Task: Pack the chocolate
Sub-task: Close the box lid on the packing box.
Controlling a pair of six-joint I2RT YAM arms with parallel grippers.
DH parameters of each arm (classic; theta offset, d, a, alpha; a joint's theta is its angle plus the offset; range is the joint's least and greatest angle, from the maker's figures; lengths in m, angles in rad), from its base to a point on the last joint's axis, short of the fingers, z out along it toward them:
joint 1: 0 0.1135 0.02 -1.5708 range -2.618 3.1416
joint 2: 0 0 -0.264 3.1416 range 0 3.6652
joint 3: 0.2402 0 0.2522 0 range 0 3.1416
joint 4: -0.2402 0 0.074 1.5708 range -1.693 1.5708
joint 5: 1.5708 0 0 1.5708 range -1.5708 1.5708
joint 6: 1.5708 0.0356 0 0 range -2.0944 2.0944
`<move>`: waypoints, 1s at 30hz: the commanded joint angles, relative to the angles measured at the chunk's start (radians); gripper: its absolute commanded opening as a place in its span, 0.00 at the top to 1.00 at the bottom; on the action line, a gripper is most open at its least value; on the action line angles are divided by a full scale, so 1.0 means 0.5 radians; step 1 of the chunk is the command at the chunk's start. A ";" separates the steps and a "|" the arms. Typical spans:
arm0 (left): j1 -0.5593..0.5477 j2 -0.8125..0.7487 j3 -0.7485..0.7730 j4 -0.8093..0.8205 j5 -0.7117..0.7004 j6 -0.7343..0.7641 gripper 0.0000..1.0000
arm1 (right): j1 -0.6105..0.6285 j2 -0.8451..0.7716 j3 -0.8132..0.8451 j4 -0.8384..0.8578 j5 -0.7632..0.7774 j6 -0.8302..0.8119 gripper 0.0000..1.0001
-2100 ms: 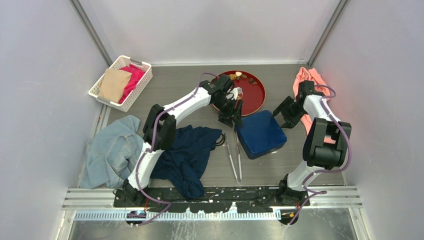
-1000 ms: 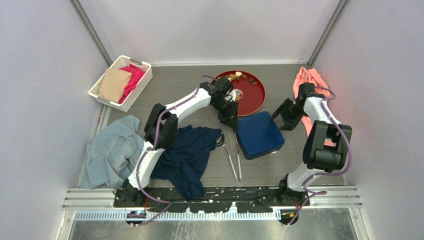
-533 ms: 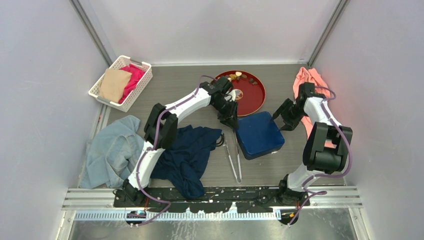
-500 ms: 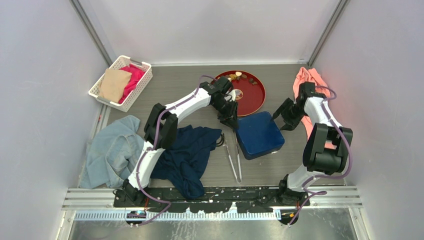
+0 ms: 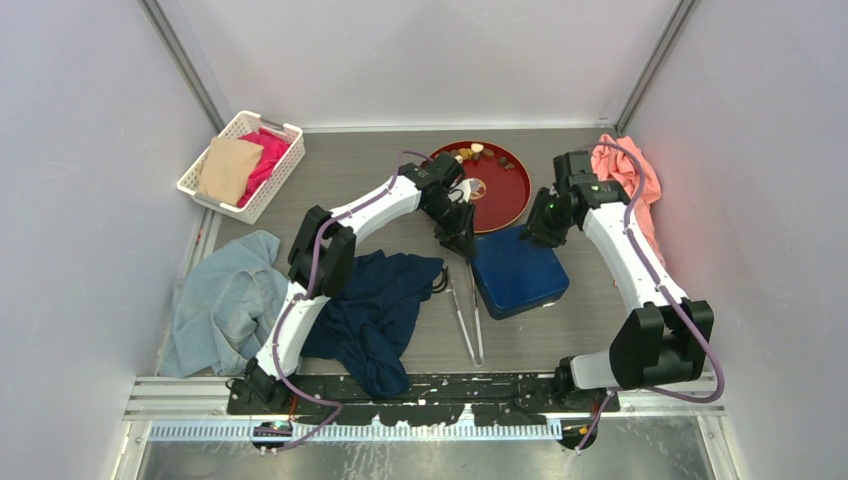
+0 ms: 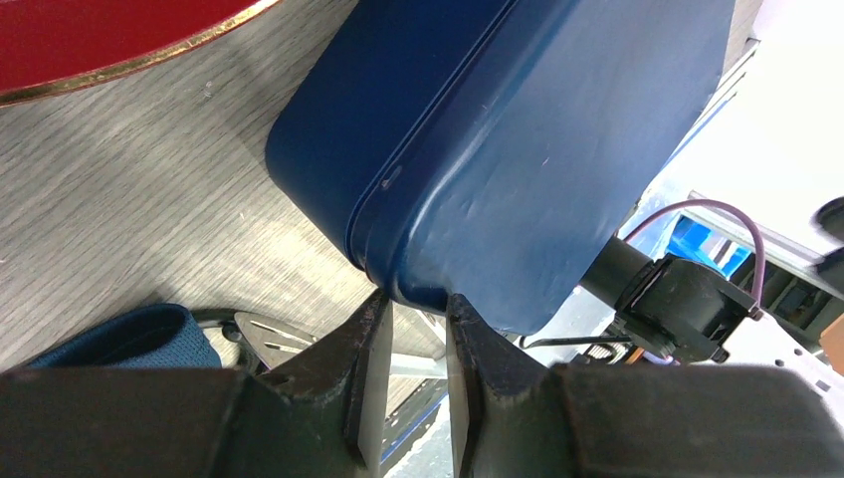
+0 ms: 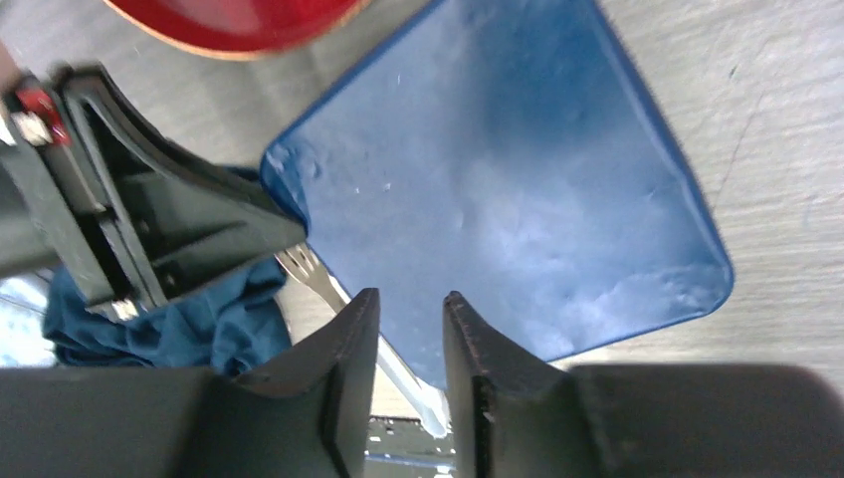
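Several small pieces of chocolate [image 5: 470, 153] lie along the far rim of the red round tray [image 5: 505, 190]. Just in front of the tray sits the navy box [image 5: 520, 270] with its lid on. My left gripper [image 5: 462, 240] is at the box's far-left corner; in the left wrist view its fingertips [image 6: 376, 311] pinch that corner of the box [image 6: 518, 129]. My right gripper [image 5: 545, 222] hovers over the far edge of the box. In the right wrist view it [image 7: 408, 296] stands partly open above the lid [image 7: 498, 179], holding nothing.
Metal tongs [image 5: 465, 315] lie left of the box, beside a dark navy cloth [image 5: 375, 305]. A light blue cloth [image 5: 225, 310] lies at the left, a white basket [image 5: 240, 165] of cloths at the far left, and a pink cloth [image 5: 625, 165] at the far right.
My right arm has swung from the box's right side leftward to above its far edge, and its jaws have narrowed. The left gripper has stayed at the box corner.
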 commanded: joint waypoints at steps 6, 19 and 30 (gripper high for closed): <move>0.035 0.103 -0.006 -0.155 -0.160 0.132 0.74 | 0.470 -0.164 -0.299 -0.178 0.104 -0.050 0.78; 0.065 0.132 -0.022 -0.174 -0.165 0.126 0.74 | 0.710 0.054 -0.625 0.043 0.084 0.044 0.87; 0.084 0.160 0.025 -0.182 -0.146 0.113 0.74 | 0.726 0.031 -0.148 -0.098 0.338 -0.033 0.88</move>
